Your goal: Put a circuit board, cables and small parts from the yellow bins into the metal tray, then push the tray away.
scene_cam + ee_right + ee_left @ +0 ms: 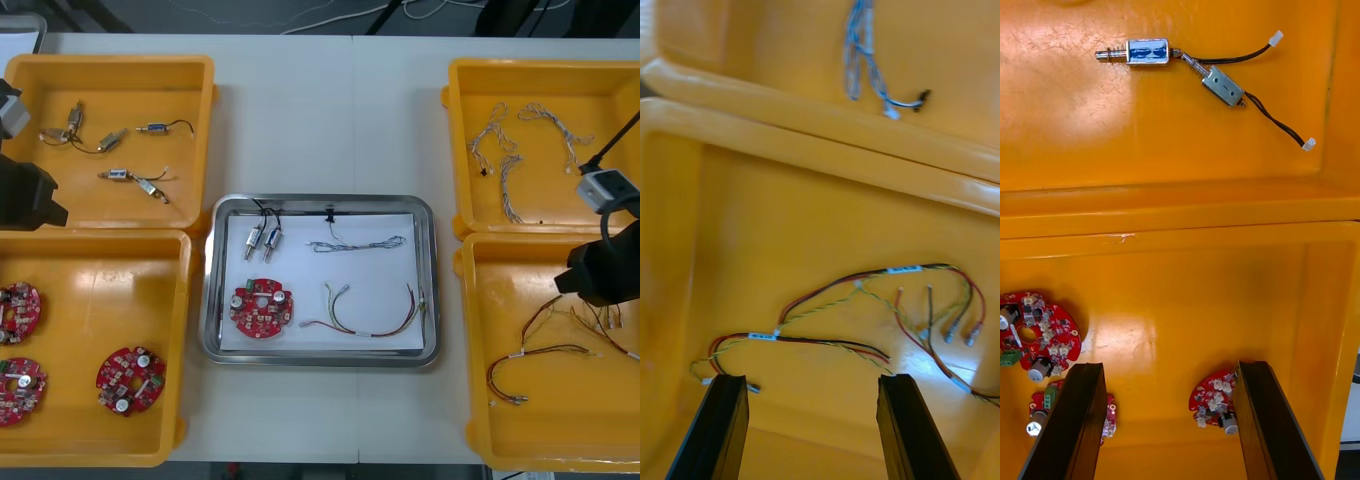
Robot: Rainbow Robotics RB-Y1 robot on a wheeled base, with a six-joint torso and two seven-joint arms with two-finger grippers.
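Metal tray (pixel 320 361) is judged rigid, smooth and lightly loaded; it is best pushed at its near rim. Left claw (pixel 1169 367) and right claw (pixel 811 379) are held apart, empty, over the near yellow bins (pixel 100 270).

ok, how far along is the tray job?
Done: the metal tray holds a circuit board, two small metal parts, a blue and white cable and a red and yellow cable. In hand: nothing; left gripper open over the near left bin, right gripper open over the near right bin. Left: pushing the tray away; it sits between the bins.
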